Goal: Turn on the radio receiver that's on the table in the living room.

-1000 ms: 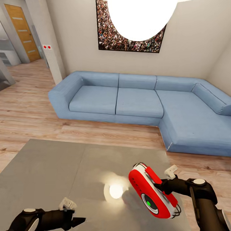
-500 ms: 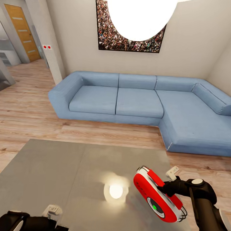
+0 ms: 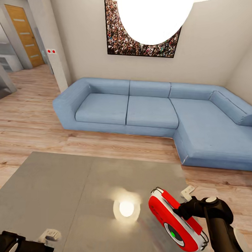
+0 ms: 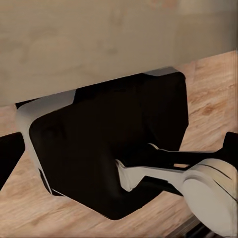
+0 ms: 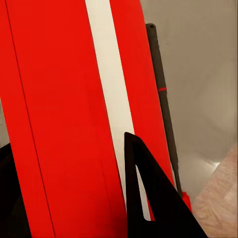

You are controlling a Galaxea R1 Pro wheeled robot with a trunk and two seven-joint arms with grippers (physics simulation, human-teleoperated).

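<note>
The red radio receiver (image 3: 162,211), with its white trim, hangs tilted over the front right part of the glossy grey table (image 3: 57,189). Its round dial with a green light (image 3: 172,233) faces me. My right gripper (image 3: 181,212) is shut on its upper edge; in the right wrist view a black finger (image 5: 148,198) lies against the red body and white stripe (image 5: 106,79), with the thin black handle (image 5: 161,89) beside it. Of my left arm (image 3: 11,242), just the wrist shows at the table's front left edge, with its fingers cut off by the frame.
A blue L-shaped sofa (image 3: 141,112) stands beyond the table on light wood floor (image 3: 27,121), under a framed crowd picture (image 3: 119,34). A bright lamp globe (image 3: 152,17) hangs overhead, mirrored on the tabletop. A wooden door (image 3: 25,33) is at far left.
My right gripper has carried the radio lower and toward the table's front right corner. My left arm has dropped back toward the lower left, its fingers now out of the head view.
</note>
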